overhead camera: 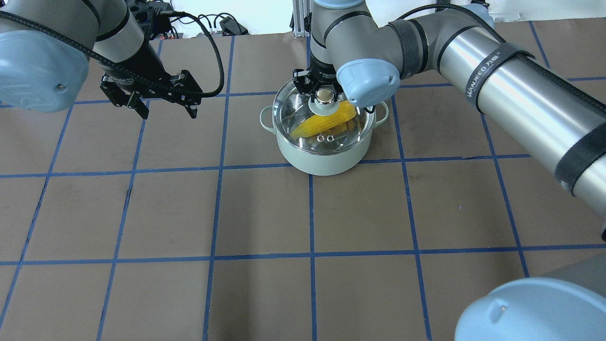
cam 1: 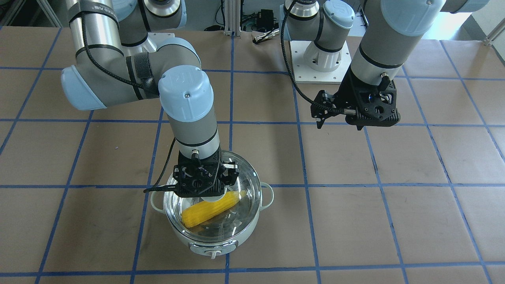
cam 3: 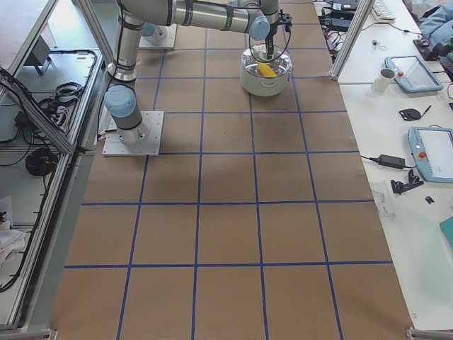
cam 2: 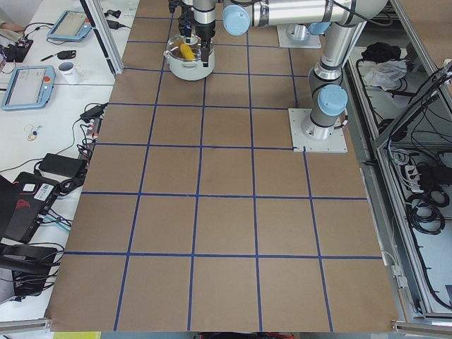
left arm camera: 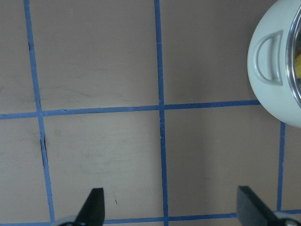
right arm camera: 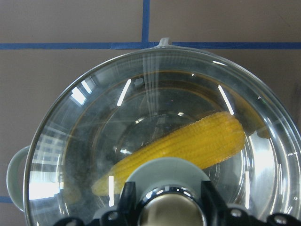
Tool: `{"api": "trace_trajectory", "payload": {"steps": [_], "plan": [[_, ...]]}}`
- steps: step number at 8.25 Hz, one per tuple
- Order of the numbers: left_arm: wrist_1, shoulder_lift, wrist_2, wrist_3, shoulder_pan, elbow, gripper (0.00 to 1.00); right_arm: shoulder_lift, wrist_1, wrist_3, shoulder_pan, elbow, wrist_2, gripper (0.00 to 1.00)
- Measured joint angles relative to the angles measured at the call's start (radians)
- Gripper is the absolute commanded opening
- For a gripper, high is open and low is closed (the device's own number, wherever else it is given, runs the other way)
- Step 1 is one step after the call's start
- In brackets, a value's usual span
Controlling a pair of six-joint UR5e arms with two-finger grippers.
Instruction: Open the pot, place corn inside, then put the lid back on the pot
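Note:
The pale mint-grey pot (overhead camera: pixel 322 158) stands on the brown table, its knob toward the operators' side (cam 1: pixel 213 252). The yellow corn (cam 1: pixel 209 211) lies slanted inside the steel bowl and shows through the glass (right arm camera: pixel 188 146). The clear lid (overhead camera: pixel 293 106) lies over the pot's rim. My right gripper (overhead camera: pixel 325 94) is straight above the lid, and its fingers are closed on the gold-topped knob (right arm camera: pixel 171 214). My left gripper (overhead camera: pixel 168 113) hangs open and empty above bare table to the pot's left. In the left wrist view part of the pot shows.
The left arm's base plate (cam 1: pixel 319 75) and a bundle of cables (cam 1: pixel 264 19) sit at the table's robot side. Blue tape lines cross the brown surface. Benches with tablets and a mug (cam 3: pixel 386 79) flank the table beyond aluminium posts.

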Motion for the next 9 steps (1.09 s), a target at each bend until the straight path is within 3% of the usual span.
{"api": "trace_trajectory", "payload": {"steps": [3, 4, 5, 6, 7, 9], "plan": [[0.001, 0.000, 0.000, 0.000, 0.001, 0.000, 1.00, -0.001, -0.010, 0.000, 0.000, 0.000, -0.009, 0.11], [0.001, 0.000, 0.000, 0.000, 0.001, 0.000, 1.00, -0.001, -0.011, 0.000, 0.000, 0.000, -0.010, 0.15], [0.001, 0.000, -0.001, 0.000, 0.001, 0.001, 1.00, 0.000, -0.011, 0.000, 0.000, 0.001, -0.010, 0.31], [0.001, 0.000, -0.001, 0.000, 0.001, 0.001, 1.00, 0.000, -0.011, 0.001, 0.000, 0.005, -0.010, 0.78], [0.001, 0.000, -0.001, 0.000, 0.001, 0.000, 1.00, 0.000, -0.012, 0.002, 0.000, 0.010, -0.011, 1.00], [0.002, 0.000, -0.001, 0.000, 0.001, 0.000, 1.00, 0.002, -0.010, 0.007, 0.000, 0.016, -0.003, 1.00]]}}
